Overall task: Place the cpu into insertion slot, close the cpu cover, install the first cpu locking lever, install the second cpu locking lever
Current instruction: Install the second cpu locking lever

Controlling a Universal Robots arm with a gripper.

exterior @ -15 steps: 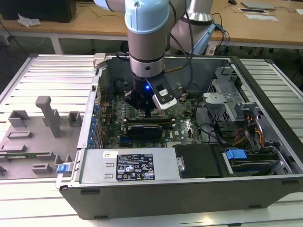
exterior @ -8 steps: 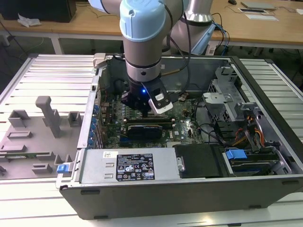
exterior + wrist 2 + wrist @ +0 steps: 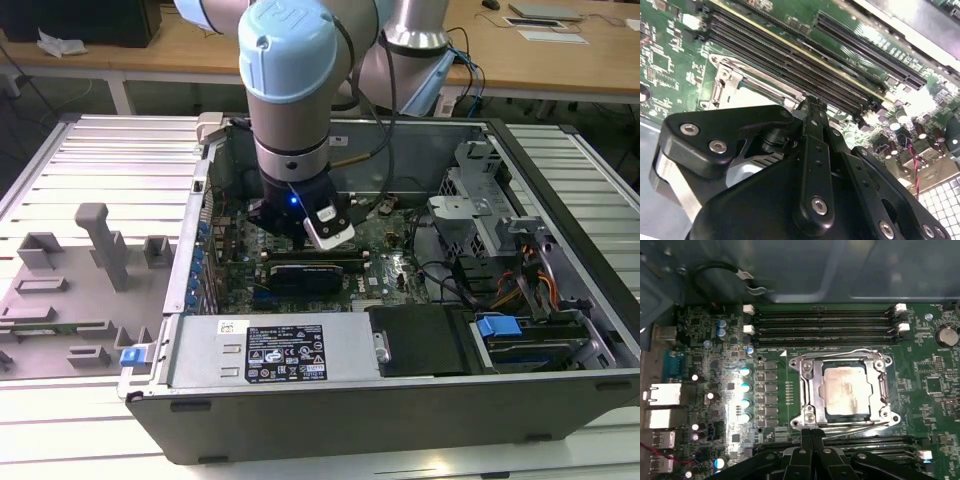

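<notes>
In the first wrist view the cpu [image 3: 847, 390], pale and silvery, lies flat in the insertion slot [image 3: 826, 413], whose dark rim shows around the chip. The cpu cover [image 3: 810, 385], a silver frame, lies closed over the chip's edges. One thin wire locking lever [image 3: 860, 351] runs along the socket's side by the memory slots, another [image 3: 855, 425] along the opposite side. My gripper [image 3: 812, 432] is shut, its black fingertips pressed together right at that second lever's side of the socket, nothing visibly between them. The second wrist view shows a finger [image 3: 812, 117] above the socket frame [image 3: 725, 85].
Long black memory slots [image 3: 825, 325] lie beside the socket, with a row of capacitors [image 3: 745, 387] and rear ports [image 3: 662, 395] nearby. In the exterior view the arm reaches into the open computer case [image 3: 560, 150], near a long black card [image 3: 305, 270], power supply [image 3: 270, 350] and drive cage [image 3: 480, 200].
</notes>
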